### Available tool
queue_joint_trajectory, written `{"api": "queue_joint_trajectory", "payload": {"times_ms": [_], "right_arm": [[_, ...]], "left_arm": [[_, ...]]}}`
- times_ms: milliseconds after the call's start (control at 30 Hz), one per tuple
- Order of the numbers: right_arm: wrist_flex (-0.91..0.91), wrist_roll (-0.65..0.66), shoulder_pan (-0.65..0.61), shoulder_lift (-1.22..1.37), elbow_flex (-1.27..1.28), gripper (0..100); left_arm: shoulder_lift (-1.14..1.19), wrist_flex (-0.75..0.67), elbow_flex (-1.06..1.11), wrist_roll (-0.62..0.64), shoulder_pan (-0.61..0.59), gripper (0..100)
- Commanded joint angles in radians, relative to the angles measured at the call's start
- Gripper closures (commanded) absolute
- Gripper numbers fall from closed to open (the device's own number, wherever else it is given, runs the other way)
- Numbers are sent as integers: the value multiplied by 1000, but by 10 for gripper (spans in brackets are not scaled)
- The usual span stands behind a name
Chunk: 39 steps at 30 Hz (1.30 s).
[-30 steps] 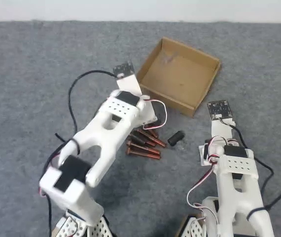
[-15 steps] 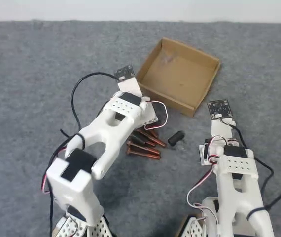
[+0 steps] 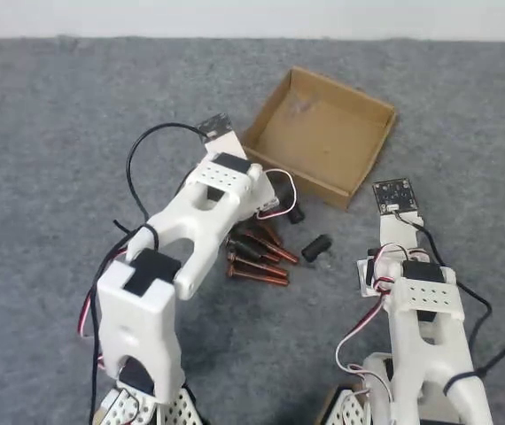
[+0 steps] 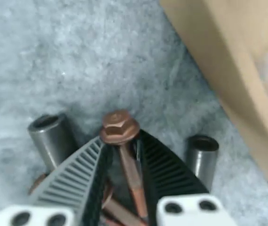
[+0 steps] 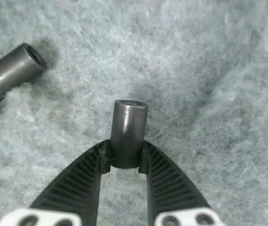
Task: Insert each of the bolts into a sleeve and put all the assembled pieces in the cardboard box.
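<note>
My left claw [image 4: 121, 143] is closing on a copper-coloured hex-head bolt [image 4: 127, 165], around its shank. My right claw [image 5: 124, 149] grips a dark steel sleeve [image 5: 127, 127], open end pointing away. More bolts [image 3: 257, 261] lie heaped near the open cardboard box [image 3: 299, 180], with a loose sleeve [image 3: 316, 247] beside them.

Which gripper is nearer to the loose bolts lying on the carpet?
Left. The left gripper, closing on one bolt, is right at the pile of bolts, on its box side. The right gripper, holding a sleeve, sits farther off, beyond a loose sleeve.
</note>
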Motion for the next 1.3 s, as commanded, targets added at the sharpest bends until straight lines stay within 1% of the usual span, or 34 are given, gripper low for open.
{"api": "queue_joint_trajectory", "payload": {"times_ms": [0, 167, 200, 267, 367, 400, 500, 700, 833, 967, 1100, 1167, 1267], "right_arm": [[-13, 12, 12, -39, -6, 991], [-13, 12, 12, -39, -6, 991], [-13, 12, 12, -39, -6, 991], [-15, 12, 12, -39, -6, 991], [-15, 12, 12, -39, -6, 991], [-15, 12, 12, -39, -6, 991], [-15, 11, 12, -39, -6, 991], [-16, 11, 12, -39, -6, 991], [-28, 8, 12, -39, -6, 991], [-39, 5, 12, -39, 5, 991], [-48, 5, 12, -39, 8, 991], [-48, 5, 12, -39, 9, 991], [-50, 3, 12, -39, 9, 991]], "left_arm": [[18, 55, -104, 8, -18, 924], [114, 163, -234, 8, -18, 925], [133, 189, -262, 6, -18, 935], [170, 238, -312, 3, -12, 989], [199, 279, -358, -3, -6, 990], [199, 284, -367, -23, -5, 990], [173, 287, -383, -140, 0, 990], [26, 287, -375, -341, -2, 990], [-60, 290, -374, -411, -9, 990], [-157, 376, -380, -473, -6, 990], [-264, 468, -375, -562, -9, 990], [-302, 493, -363, -595, -40, 990], [-350, 493, -294, -612, -95, 990]]}}
